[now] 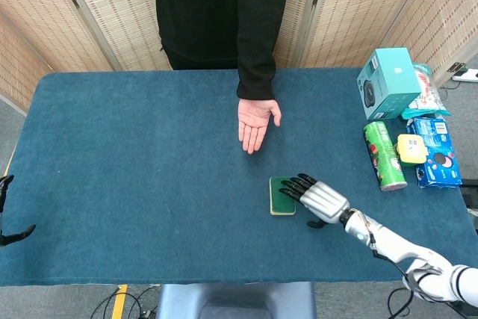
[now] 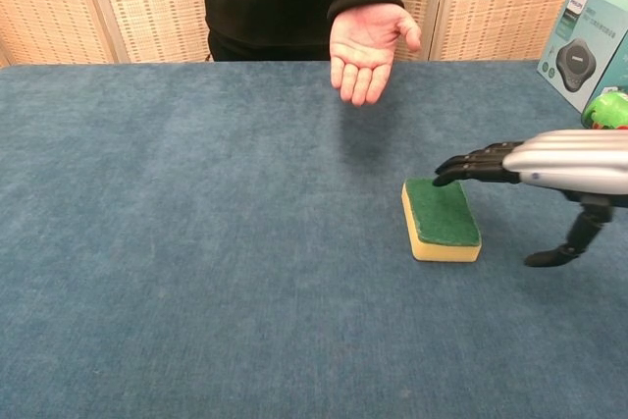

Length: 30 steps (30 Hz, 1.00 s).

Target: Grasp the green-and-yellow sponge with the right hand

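Note:
The green-topped, yellow-bodied sponge [image 1: 281, 196] [image 2: 442, 219] lies flat on the blue table, right of centre and toward the front. My right hand [image 1: 323, 200] [image 2: 549, 166] hovers just to its right, palm down. Its dark fingertips [image 2: 461, 166] reach over the sponge's right edge, and the thumb [image 2: 574, 240] hangs down apart from them, beside the sponge. Nothing is gripped. Only dark fingertips of my left hand [image 1: 7, 214] show at the far left edge of the head view, spread apart and holding nothing.
A person in black stands behind the table with an open palm [image 1: 256, 122] [image 2: 365, 46] held out above it. At the right stand a teal box [image 1: 388, 82] [image 2: 587, 38], a green can [image 1: 384, 156], a yellow item [image 1: 411, 149] and a blue cookie pack [image 1: 437, 155].

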Each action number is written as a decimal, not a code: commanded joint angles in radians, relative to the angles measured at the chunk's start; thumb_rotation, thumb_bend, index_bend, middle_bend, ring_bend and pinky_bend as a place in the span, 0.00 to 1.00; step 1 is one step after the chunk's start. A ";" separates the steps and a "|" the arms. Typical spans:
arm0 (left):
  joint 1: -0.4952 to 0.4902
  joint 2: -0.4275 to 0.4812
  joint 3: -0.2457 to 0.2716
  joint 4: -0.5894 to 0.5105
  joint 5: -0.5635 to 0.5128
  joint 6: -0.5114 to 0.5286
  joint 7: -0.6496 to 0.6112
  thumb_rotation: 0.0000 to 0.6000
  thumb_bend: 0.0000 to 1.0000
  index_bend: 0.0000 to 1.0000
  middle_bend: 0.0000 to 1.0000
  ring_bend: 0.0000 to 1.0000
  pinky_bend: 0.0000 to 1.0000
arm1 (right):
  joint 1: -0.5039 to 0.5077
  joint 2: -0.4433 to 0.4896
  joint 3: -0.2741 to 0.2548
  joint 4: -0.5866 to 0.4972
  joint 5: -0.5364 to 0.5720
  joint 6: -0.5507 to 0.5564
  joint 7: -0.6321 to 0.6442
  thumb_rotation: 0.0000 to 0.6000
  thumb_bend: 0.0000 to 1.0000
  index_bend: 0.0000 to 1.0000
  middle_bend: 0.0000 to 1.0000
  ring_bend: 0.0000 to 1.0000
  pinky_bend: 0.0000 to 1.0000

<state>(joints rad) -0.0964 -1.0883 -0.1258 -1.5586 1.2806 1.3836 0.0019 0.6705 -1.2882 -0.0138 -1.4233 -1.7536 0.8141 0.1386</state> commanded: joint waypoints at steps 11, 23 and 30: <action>0.016 0.044 -0.006 0.008 -0.004 -0.003 -0.105 1.00 0.20 0.01 0.11 0.11 0.25 | 0.094 -0.140 0.023 0.125 0.072 -0.075 -0.017 1.00 0.26 0.00 0.00 0.00 0.00; 0.036 0.058 -0.004 0.001 0.007 0.027 -0.132 1.00 0.20 0.01 0.11 0.11 0.25 | 0.072 -0.181 0.005 0.162 0.036 0.097 -0.044 1.00 0.41 0.54 0.51 0.34 0.21; 0.040 0.062 -0.002 -0.009 0.013 0.038 -0.128 1.00 0.20 0.01 0.11 0.11 0.25 | -0.003 -0.090 -0.002 0.034 -0.008 0.294 -0.137 1.00 0.41 0.64 0.59 0.42 0.26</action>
<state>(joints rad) -0.0571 -1.0270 -0.1278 -1.5661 1.2926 1.4199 -0.1274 0.7053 -1.4232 -0.0096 -1.3284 -1.7365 1.0378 0.0459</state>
